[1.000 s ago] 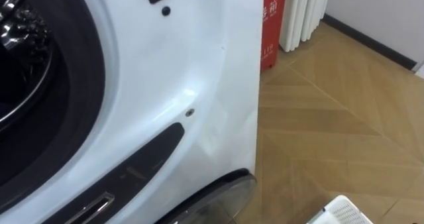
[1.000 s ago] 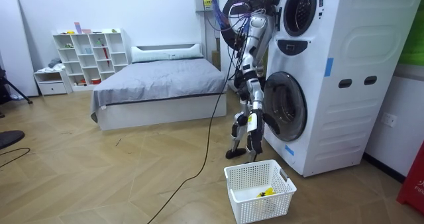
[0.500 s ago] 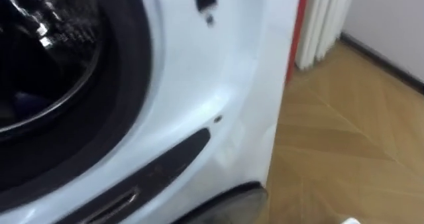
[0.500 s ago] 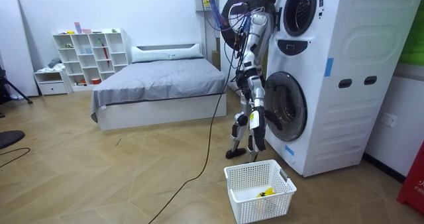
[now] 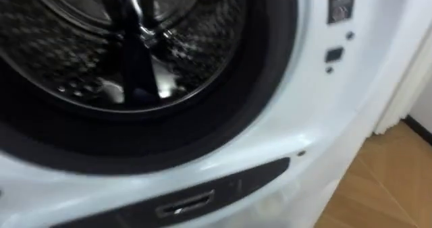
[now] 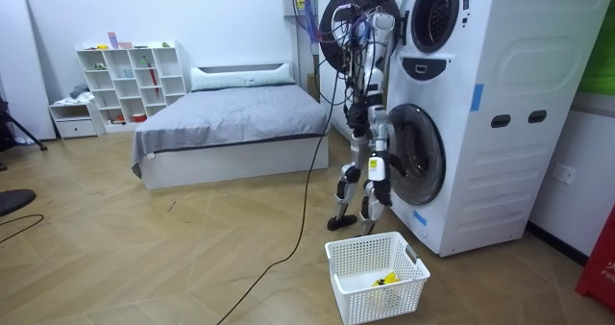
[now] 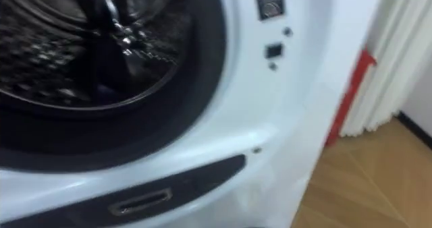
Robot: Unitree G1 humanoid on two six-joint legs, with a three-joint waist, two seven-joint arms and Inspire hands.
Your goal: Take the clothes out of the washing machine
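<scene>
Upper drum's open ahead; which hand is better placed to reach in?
Left, probably: the open drum sits left of centre in both eye views, on that arm's side, while the white front panel faces the right side.

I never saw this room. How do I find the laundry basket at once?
Start at the tall white washing machine on the room view's right, where the robot stands. On the wooden floor before it sits the basket: white, rectangular, lattice walls, something small and yellow inside. It is the only latticed thing on the floor.
</scene>
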